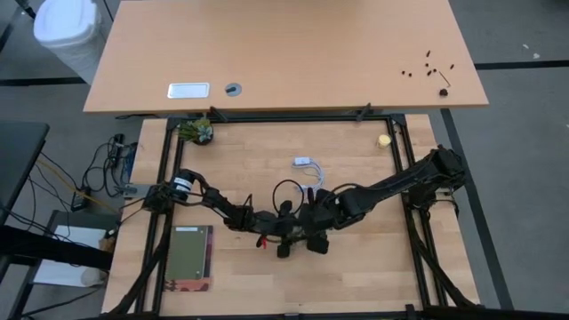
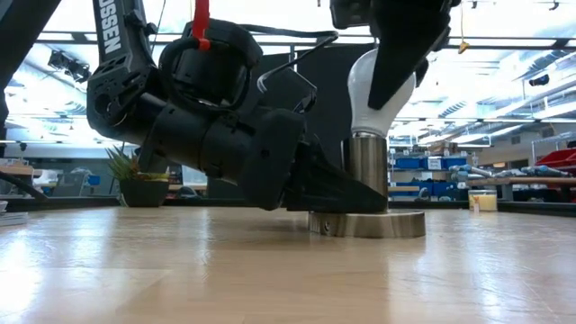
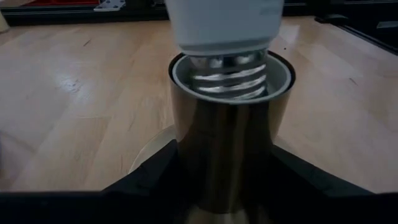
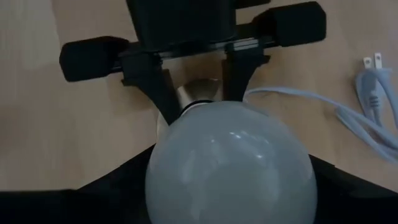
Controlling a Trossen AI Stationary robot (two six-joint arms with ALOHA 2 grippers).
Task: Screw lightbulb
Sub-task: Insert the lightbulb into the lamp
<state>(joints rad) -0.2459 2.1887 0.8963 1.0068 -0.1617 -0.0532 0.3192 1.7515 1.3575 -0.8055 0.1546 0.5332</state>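
Observation:
The white frosted lightbulb (image 2: 382, 88) stands upright over the socket, a shiny metal tube (image 2: 368, 171) on a round disc base (image 2: 367, 223) that rests flat on the wooden table. The bulb's grey threaded base (image 3: 227, 79) sits partly inside the tube's mouth. My right gripper (image 4: 230, 180) comes from above and is shut on the bulb's globe. My left gripper (image 3: 227, 177) lies low on the table and is shut on the socket's tube. In the high view both grippers meet near the table's middle (image 1: 302, 231). My left gripper pinches the socket's metal tube (image 3: 224, 155) between its two fingers (image 3: 149, 180), low on the tube, above the disc. The fingers come level along the table. The socket stands upright on its disc. My right gripper pinches the bulb's globe (image 4: 230, 155) between its two fingers (image 2: 396, 63), one on each side. The fingers come from above, pointing down. The bulb stands upright with its threaded base in the socket's mouth.
The socket's white cord (image 4: 323, 106) runs off to its plug (image 4: 371, 68), also in the high view (image 1: 304, 163). A small potted plant (image 1: 196, 132), a small yellowish candle in a jar and a flat book (image 1: 190, 258) lie farther off. Black frame rails (image 1: 404, 178) border the table.

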